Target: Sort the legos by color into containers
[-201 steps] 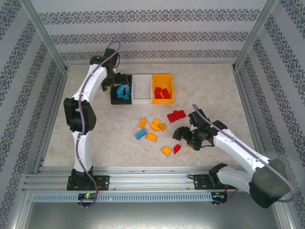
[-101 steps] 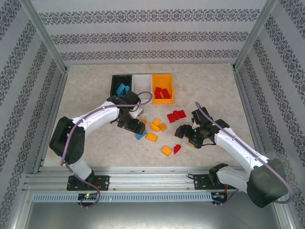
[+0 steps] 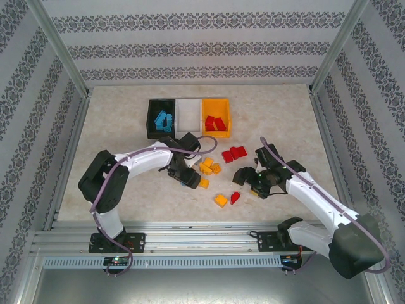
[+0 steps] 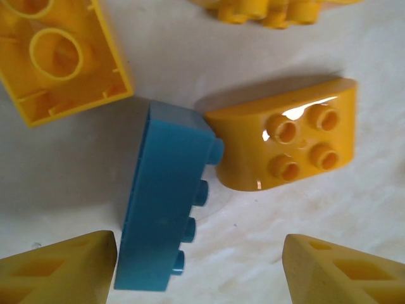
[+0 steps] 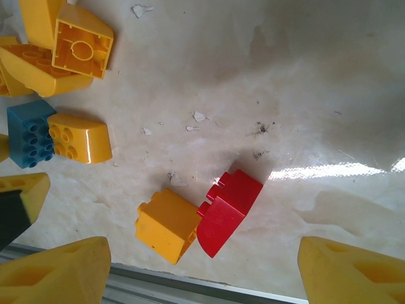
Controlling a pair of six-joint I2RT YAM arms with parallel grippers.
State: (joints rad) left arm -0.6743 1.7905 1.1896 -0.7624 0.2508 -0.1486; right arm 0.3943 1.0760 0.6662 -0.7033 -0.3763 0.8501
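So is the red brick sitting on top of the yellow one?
No, the red brick lies beside the yellow brick on the table, with a small gap between them.

A red brick (image 5: 229,209) is recorded close to a yellow brick (image 5: 166,225) on the table (image 5: 304,95), between the spread fingers (image 5: 351,272) of the right gripper (image 5: 202,269).

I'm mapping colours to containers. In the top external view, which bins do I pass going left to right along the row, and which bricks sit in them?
black bin with blue bricks → white bin → yellow bin with red bricks
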